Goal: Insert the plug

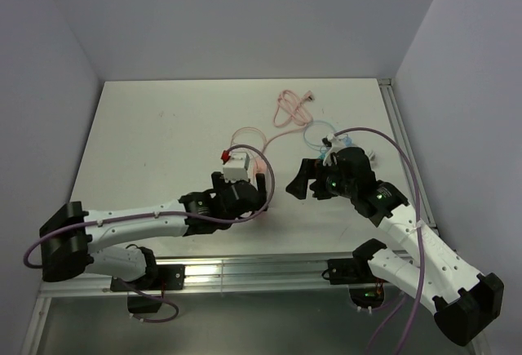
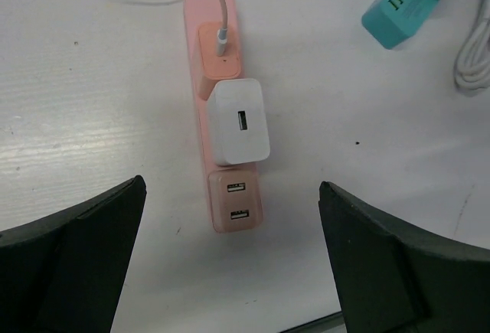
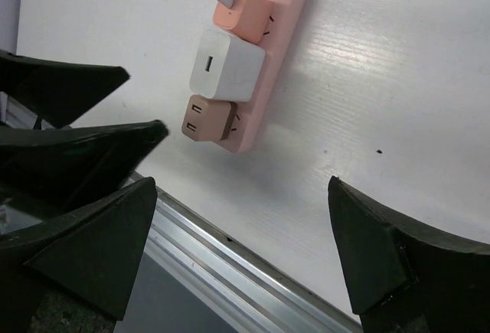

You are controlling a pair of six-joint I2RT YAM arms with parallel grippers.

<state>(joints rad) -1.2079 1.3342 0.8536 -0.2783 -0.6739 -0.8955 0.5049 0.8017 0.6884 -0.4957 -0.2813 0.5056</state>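
Observation:
A pink power strip (image 2: 194, 50) lies on the white table. Three adapters sit in it in a row: an orange-pink one with a pink cable (image 2: 217, 53), a white one (image 2: 241, 121) and a pink-brown one with two USB ports (image 2: 236, 203). My left gripper (image 2: 231, 184) is open and empty, hovering above the strip's near end with a finger on each side. The strip also shows in the right wrist view (image 3: 285, 31) with the white adapter (image 3: 226, 65). My right gripper (image 3: 241, 182) is open and empty, to the right of the strip. In the top view the white adapter (image 1: 237, 167) is hidden under the left gripper (image 1: 241, 182).
A teal adapter (image 2: 396, 11) with a yellow piece lies right of the strip, beside a white cable (image 2: 475, 53). Pink (image 1: 289, 110) and blue (image 1: 314, 135) cables lie farther back. The table's aluminium front rail (image 3: 230, 256) is close under the right gripper (image 1: 306, 182).

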